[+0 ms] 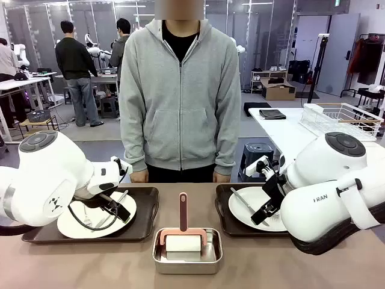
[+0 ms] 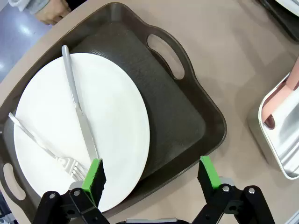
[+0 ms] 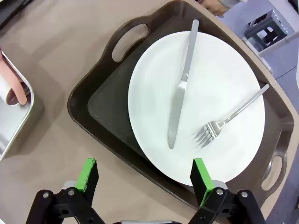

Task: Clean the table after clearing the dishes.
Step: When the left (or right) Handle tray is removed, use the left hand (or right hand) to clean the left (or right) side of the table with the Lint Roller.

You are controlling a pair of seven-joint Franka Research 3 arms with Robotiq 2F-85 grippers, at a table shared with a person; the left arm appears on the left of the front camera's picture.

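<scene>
Two white plates sit on dark brown handled trays on the tan table. The left plate carries a knife and a fork. My left gripper hovers open over its tray's near edge, one green pad above the plate rim. The right plate holds a knife and a fork. Open and holding nothing, my right gripper hangs over the near edge of that tray. Both grippers show in the front view.
A square steel pan with a pink-handled white roller stands between the trays at the front. A person stands at the far edge, hands resting by the table. A white side table with a wire rack is at the back right.
</scene>
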